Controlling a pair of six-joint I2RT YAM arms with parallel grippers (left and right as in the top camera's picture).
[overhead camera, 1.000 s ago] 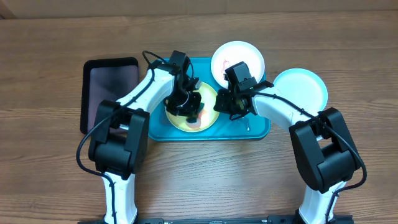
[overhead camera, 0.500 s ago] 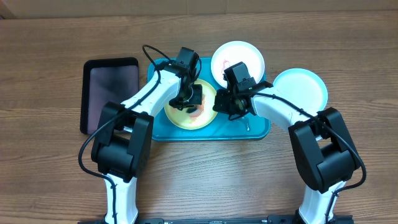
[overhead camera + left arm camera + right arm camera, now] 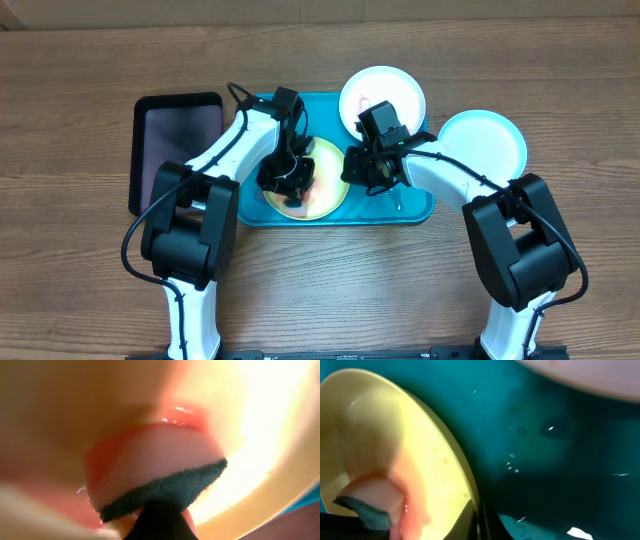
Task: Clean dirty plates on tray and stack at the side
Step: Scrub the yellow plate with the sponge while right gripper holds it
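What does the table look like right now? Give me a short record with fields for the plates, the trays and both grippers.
yellow-green plate: on the turquoise tray, smeared red-orange
white plate: at the tray's far right corner, faint pink smear
light blue plate: on the table, right of the tray
turquoise tray: centre of the table
black tray: left of the turquoise tray
left gripper: shut on a sponge, pressed onto the yellow-green plate
right gripper: shut on the yellow-green plate's right rim
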